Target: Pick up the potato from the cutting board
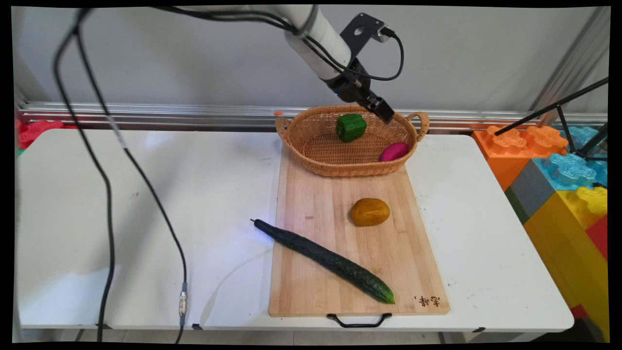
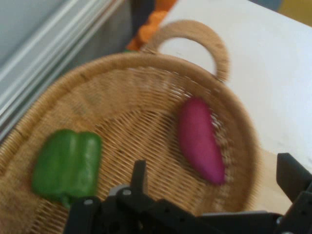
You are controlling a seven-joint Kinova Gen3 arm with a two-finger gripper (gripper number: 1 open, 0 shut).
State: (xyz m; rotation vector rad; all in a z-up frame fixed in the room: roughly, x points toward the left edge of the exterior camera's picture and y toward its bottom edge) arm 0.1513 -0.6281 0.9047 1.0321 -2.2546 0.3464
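Beneath claw (image 1: 384, 111): wicker basket (image 1: 311, 141), green pepper (image 1: 351, 127)

The arm (image 1: 318, 36) was a white tube ending in a black wrist. A black bracket (image 1: 362, 30) with a round hole stood on it, black cables (image 1: 104, 180) looped alongside, and the gripper (image 1: 384, 111) was black, of angular linkage.

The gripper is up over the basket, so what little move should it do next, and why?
Probably lower a little. The gripper hangs open and empty over the basket, where the green pepper and purple eggplant already lie; the potato and cucumber are on the cutting board.
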